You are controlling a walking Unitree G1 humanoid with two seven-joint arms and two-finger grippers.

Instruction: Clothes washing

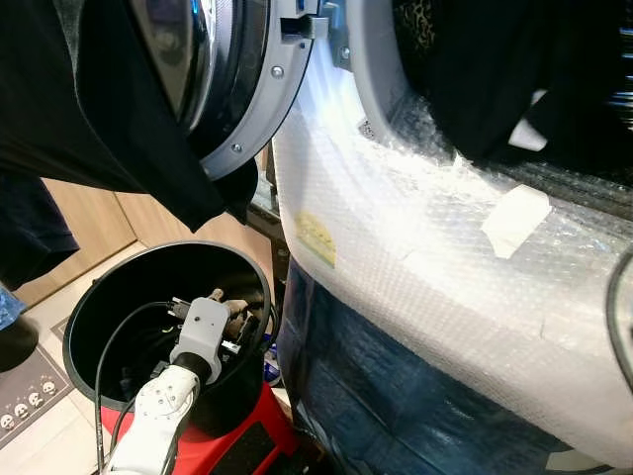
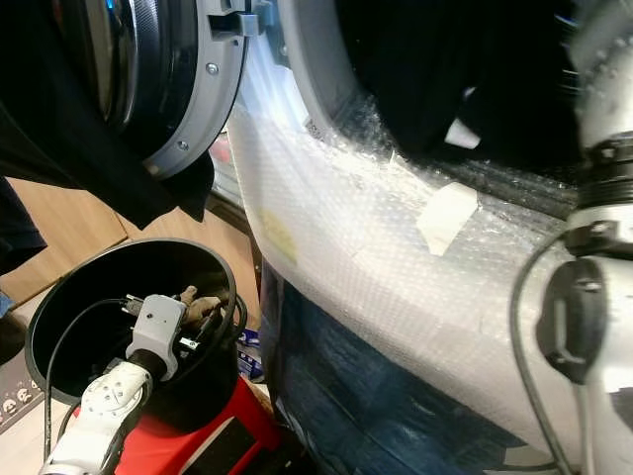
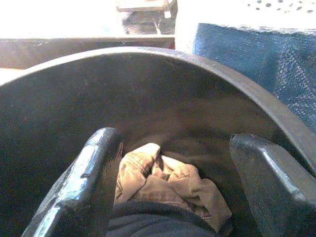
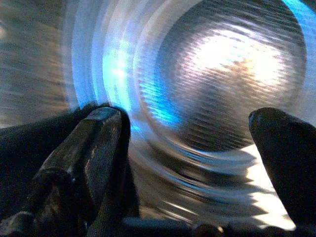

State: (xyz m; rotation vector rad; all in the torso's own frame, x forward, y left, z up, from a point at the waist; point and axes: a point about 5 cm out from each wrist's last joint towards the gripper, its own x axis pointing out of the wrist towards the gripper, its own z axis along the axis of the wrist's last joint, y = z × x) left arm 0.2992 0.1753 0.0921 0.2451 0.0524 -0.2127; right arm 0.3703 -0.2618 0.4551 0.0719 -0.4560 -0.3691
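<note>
Our left gripper (image 3: 173, 197) hangs inside the black bucket (image 1: 99, 297) at the lower left of the head view, its two fingers (image 3: 84, 187) spread wide with nothing between them. Just beyond the fingertips, at the bottom of the bucket, lies a crumpled tan garment (image 3: 168, 180) with a dark cloth in front of it. We judge the tan piece soft, light and limp; it should bunch easily, so a raised fold near its middle looks the best place to pinch. At the upper right of the head view, dark clothes (image 1: 514, 69) already sit in the washer opening (image 1: 371, 99), above the bubble wrap (image 1: 415, 287). Our right gripper (image 4: 187, 148) is open too, pointing into the shiny drum (image 4: 222, 74).
</note>
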